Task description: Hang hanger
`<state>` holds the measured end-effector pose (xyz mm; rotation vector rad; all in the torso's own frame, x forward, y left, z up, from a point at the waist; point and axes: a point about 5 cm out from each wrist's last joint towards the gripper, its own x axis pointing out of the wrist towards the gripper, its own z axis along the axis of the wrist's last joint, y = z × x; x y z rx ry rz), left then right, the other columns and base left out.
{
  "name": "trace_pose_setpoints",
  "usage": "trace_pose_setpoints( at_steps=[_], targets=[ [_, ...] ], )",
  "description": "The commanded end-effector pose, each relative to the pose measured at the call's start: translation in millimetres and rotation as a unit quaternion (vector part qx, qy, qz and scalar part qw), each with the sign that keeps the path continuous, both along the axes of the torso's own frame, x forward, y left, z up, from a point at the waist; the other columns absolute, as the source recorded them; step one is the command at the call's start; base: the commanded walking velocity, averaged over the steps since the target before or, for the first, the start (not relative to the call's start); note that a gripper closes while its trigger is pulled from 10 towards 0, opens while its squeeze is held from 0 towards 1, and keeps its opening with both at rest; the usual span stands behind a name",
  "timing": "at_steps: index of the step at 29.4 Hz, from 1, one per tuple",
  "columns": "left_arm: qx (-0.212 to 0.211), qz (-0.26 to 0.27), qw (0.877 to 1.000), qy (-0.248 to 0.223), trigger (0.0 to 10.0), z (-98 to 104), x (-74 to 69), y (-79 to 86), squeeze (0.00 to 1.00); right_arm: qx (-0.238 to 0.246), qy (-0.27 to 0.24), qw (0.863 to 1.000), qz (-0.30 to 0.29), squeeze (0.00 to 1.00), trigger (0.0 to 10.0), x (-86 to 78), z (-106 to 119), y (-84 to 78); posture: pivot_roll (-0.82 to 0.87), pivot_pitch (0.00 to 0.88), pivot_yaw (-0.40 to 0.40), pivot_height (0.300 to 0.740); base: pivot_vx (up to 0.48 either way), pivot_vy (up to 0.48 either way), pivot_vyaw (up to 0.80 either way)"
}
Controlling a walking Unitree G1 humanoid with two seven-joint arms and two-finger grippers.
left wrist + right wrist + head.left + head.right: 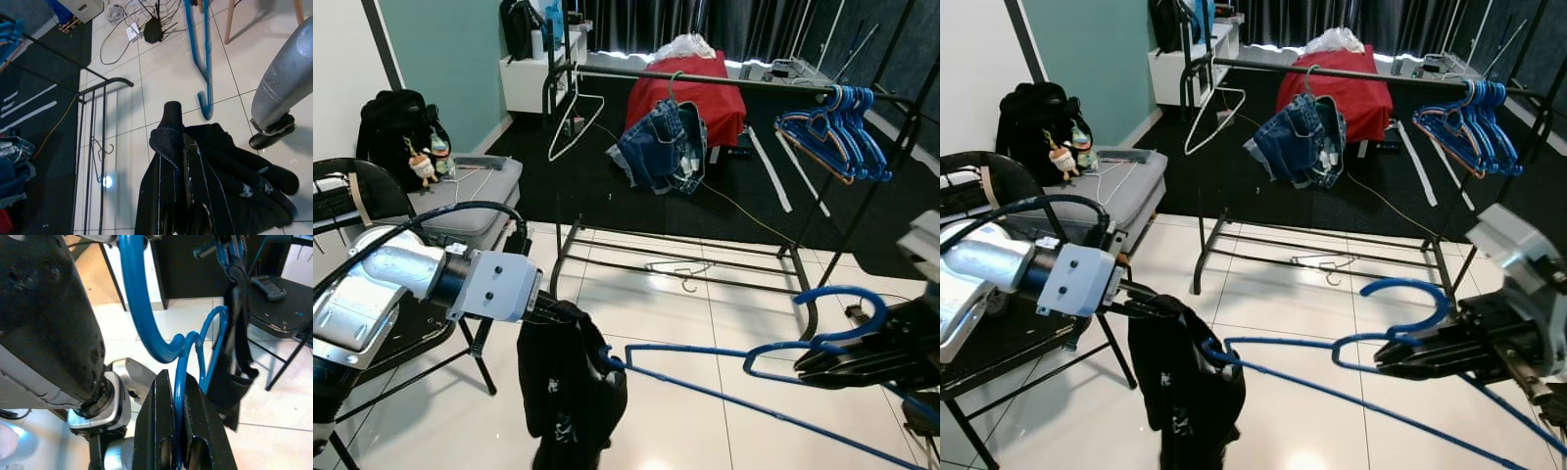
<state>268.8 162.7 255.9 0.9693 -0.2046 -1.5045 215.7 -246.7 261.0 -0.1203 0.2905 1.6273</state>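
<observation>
Inventory: 1 blue hanger (1332,367) is being held low over the white tiled floor (1283,294) by the right gripper (1400,357), whose fingers are clenching its neck just below the hook. 1 black garment (1185,392) is dangling from the left gripper (570,315), fingers clamping the cloth, with 1 hanger end just outside it. Behind, 1 black clothes rail (705,78) is carrying 1 pair of denim shorts (664,147), 1 white hanger (576,122) and 1 cluster of blue hangers (837,132), too overlapped to count.

glossy white tile floor (705,323); smooth blue plastic hanger (773,357); matt black cloth garment (570,387); thin black metal rack (705,80); denim shorts (664,145); silver metal arm (372,294) with a satin sheen.
</observation>
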Motion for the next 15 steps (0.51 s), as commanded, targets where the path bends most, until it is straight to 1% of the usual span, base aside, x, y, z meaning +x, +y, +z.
trace_pose_setpoints(
  at_steps=[1,4,5,15],
  targets=[
    [-0.001,0.000,1.000,-0.004,10.0,6.4,-3.3,3.2,0.00,-0.005,-0.004,1.000,0.007,0.00,10.0,2.0,-2.2,2.4,-0.12,0.000,-0.058,0.736,0.000,0.000,0.00],
    [-0.003,-0.004,1.000,-0.003,10.0,7.7,-5.3,1.7,0.00,-0.003,-0.008,1.000,0.008,0.00,10.0,4.8,-3.6,4.9,-0.12,0.000,-0.058,0.736,0.000,0.000,0.00],
    [-0.004,-0.009,1.000,-0.002,10.0,9.7,-8.3,0.0,0.00,0.000,-0.015,1.000,0.010,0.00,10.0,8.9,-5.3,9.4,-0.11,0.000,-0.062,0.736,0.000,0.000,0.00],
    [-0.005,-0.014,1.000,-0.004,10.0,12.6,-13.1,-1.5,0.00,0.005,-0.025,1.000,0.012,0.00,10.0,13.1,-4.8,14.0,-0.11,0.000,-0.064,0.736,0.000,0.000,0.00]
  ],
)
